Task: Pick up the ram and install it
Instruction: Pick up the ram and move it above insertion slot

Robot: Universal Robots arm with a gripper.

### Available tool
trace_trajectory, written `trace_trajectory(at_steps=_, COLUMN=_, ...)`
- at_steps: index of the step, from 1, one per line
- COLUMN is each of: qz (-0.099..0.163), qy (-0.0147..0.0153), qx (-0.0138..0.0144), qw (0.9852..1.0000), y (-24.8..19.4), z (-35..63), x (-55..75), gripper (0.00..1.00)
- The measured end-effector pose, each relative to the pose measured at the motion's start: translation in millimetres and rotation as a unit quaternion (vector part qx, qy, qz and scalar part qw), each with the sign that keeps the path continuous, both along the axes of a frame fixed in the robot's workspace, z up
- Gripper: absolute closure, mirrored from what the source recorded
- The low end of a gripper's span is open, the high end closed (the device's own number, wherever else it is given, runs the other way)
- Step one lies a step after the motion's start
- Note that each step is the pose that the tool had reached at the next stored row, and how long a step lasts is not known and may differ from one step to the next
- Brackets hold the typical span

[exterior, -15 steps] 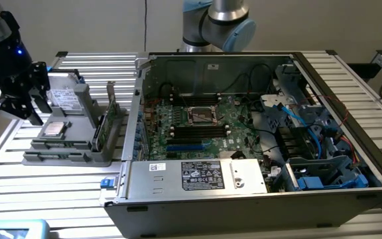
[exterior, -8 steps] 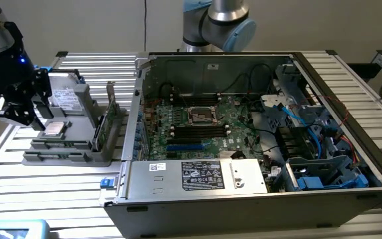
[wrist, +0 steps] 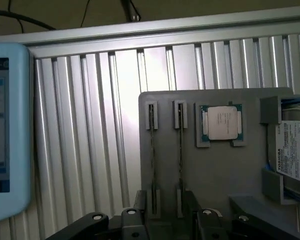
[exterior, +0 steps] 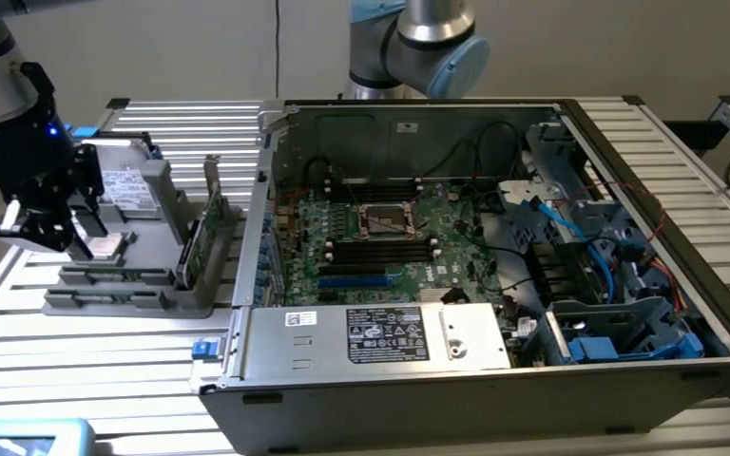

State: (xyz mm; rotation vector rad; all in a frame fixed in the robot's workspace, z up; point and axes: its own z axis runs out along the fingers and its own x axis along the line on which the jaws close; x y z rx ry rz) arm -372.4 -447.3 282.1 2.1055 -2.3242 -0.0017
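Can see the hand [exterior: 54, 245] part open, empty, above the grey holder [wrist: 215, 175] on the bench [wrist: 90, 125]. Can see the ram [wrist: 180, 150] just as a thin line, on edge in a holder slot, flat sides hidden.

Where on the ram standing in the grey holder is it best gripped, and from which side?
Pinch the ram across its flat faces at mid-length, coming straight down from above. It stands on edge in the grey holder, both ends seated in brackets, so likely only its thin top edge is free.
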Motion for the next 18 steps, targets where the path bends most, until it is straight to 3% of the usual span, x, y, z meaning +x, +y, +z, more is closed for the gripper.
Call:
trace_trajectory(at_steps=9, qz=0.011, qy=0.0000, qx=0.0000, qw=0.9999, y=-0.2, z=-16.3, x=0.1, gripper=0.58)
trace_trajectory(at_steps=13, qz=0.011, qy=0.0001, qx=0.0000, qw=0.9999, y=-5.2, z=-23.6, x=0.0, gripper=0.58)
trace_trajectory(at_steps=18, qz=0.011, qy=0.0000, qx=0.0000, qw=0.9999, y=-5.5, z=-32.6, x=0.0, gripper=0.58)
